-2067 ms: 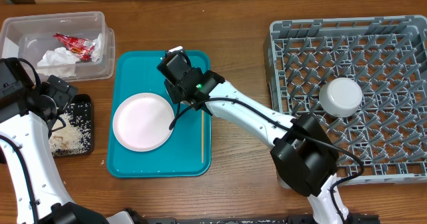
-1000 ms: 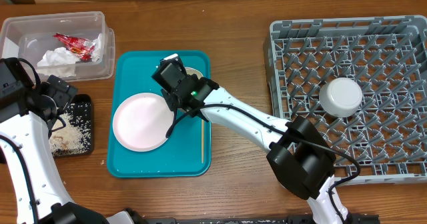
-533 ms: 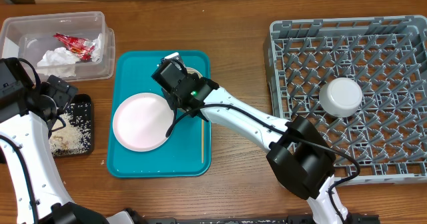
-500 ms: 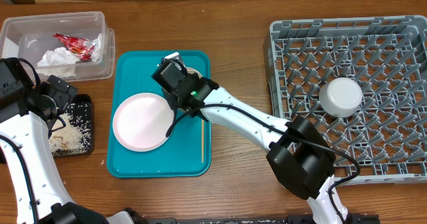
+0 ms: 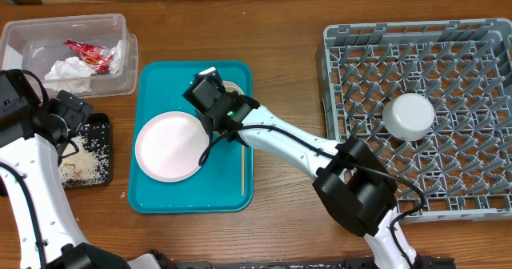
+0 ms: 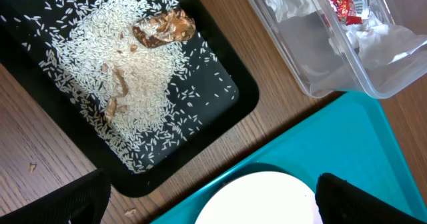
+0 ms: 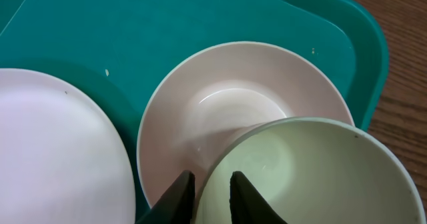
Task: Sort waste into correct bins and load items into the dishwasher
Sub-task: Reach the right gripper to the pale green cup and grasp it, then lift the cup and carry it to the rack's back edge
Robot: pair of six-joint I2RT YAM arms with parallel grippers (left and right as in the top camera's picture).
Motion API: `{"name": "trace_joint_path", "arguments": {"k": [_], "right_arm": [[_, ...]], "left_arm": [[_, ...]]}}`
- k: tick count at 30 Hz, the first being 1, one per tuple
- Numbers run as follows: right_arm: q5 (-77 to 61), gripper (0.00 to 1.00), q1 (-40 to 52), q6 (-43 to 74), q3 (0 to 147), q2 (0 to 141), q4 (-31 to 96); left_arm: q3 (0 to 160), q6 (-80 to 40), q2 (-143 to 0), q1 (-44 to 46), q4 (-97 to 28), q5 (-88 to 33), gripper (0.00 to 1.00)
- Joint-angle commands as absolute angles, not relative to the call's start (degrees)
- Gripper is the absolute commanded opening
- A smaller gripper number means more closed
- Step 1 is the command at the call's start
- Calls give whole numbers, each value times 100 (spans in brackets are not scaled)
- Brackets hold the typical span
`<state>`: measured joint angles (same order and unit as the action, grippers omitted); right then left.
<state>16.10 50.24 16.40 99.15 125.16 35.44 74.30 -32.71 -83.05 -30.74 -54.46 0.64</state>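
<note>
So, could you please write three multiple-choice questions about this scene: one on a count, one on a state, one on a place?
1. How many items stand in the square grey plastic dish rack?
A none; B one, a small white cup; C three.
2. How is the left gripper?
A open; B shut on the cup; C shut, empty.
3. Where does the red crinkled snack wrapper lie?
A in the dish rack; B in the left gripper; C in the clear plastic rectangular tub.

Key: 1 B, only the cup is there; 2 A, its fingers stand wide apart, holding nothing; 3 C, the overhead view shows it inside the tub.
</note>
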Motion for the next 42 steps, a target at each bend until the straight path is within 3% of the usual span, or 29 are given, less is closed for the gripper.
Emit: {"name": "trace_joint_path", "arguments": {"k": [1, 4, 13, 19, 25, 31, 37, 42], "right_arm": [[1693, 14, 5013, 1647, 10077, 12538, 3564], [1693, 4, 5013, 1645, 10388, 12538, 3793], [1715, 4, 4884, 1627, 12173, 12468, 5037], [1315, 4, 4086, 1651, 13541, 12178, 6243], [-1671, 4, 2023, 1638, 13767, 11926, 6803], [-4969, 4, -117, 803, 13139, 12042, 6980], [-7312, 4, -1492, 32, 11843, 12046, 6689], [-8525, 4, -2049, -25, 10361, 12046, 6165]], "left_arm": [[7474, -3326, -8315, -3072, -5439, 40, 100], [7474, -3326, -8315, -3072, -5439, 40, 100], [7474, -3326, -8315, -3072, -5439, 40, 100], [7474, -3326, -8315, -3072, -5439, 40, 100], [7474, -3326, -8315, -3072, -5439, 40, 100], [7474, -3326, -8315, -3072, -5439, 40, 100], [7474, -3326, -8315, -3072, -5439, 40, 100], [7474, -3326, -8315, -3072, -5439, 40, 100]]}}
